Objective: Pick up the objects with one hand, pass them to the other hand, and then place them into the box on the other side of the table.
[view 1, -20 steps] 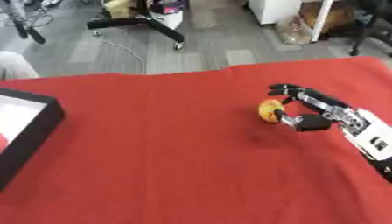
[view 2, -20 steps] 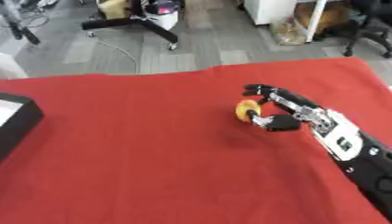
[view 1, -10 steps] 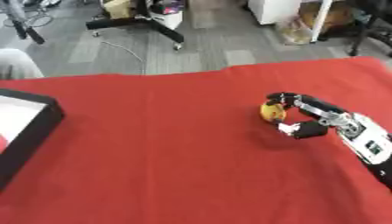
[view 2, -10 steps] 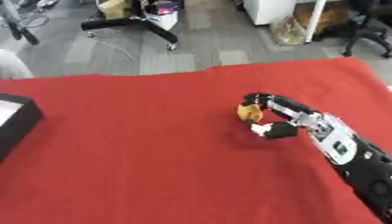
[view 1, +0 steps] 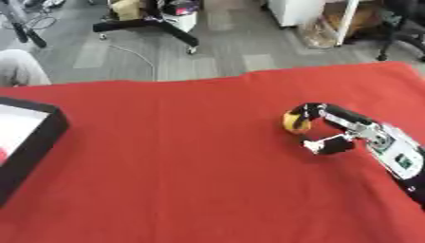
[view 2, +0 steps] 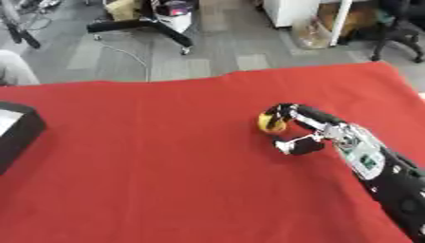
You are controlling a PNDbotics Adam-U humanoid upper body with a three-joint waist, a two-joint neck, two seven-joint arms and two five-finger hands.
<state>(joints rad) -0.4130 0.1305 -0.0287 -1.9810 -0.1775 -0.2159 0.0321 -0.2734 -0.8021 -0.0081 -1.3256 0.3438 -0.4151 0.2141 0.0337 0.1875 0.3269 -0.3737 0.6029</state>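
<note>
"One hand only is in view, the right hand, reaching in from the right edge of the desk. What does it have?"

"Its fingers curl over a small yellow object, and the thumb sits lower, nearer the robot and apart from the object. The hand is closing over the object from the far side and top but is not yet shut on it, and whether the thumb touches it cannot be told."

"Where does the object lie from the hand?"

"Just left of the palm, at the fingertips and on the red cloth, so the hand approaches from the object's right. The object looks roundish with no clear long axis."

"And the box?"

"The black box stands well to the left of the yellow object, at the desk's left edge and somewhat nearer the robot. The left hand is out of sight."

"So what does the next move turn on?"

"Likely getting a proper grip on the object first, before lifting it clear and carrying it leftward towards the middle for the handover, since the box is on the far side from the right hand."

"Anything beyond?"

"Past the desk's far edge, floor and a chair base."
</note>
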